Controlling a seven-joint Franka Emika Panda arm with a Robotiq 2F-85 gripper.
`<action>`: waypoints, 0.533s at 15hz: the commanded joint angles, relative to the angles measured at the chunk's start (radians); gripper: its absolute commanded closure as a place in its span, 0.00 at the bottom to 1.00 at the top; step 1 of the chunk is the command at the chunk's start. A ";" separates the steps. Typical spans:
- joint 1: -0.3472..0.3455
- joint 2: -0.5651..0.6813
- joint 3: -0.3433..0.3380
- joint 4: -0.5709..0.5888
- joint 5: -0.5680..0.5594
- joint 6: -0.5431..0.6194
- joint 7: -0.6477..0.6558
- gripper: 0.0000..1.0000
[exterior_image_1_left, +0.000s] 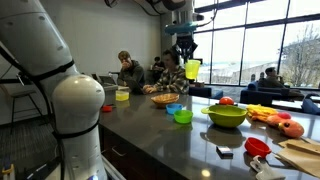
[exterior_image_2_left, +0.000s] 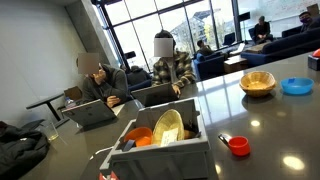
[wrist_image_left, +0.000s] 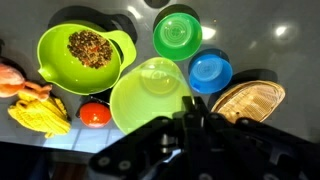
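Black Robotiq gripper (wrist_image_left: 188, 108) was clamped on the rim of a translucent lime-green plastic cup (wrist_image_left: 148, 95). It hung just beneath the gripper, long axis vertical, mouth facing up toward the wrist.

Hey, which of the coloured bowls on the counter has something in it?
The big lime-green bowl with the spout: it holds a brownish grainy mix. The small green bowl and the blue bowl look empty.
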 joint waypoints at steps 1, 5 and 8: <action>-0.016 -0.043 0.001 -0.047 -0.002 -0.033 0.073 0.99; -0.022 -0.049 0.004 -0.080 0.009 -0.051 0.136 0.99; -0.023 -0.041 0.002 -0.108 0.024 -0.048 0.176 0.99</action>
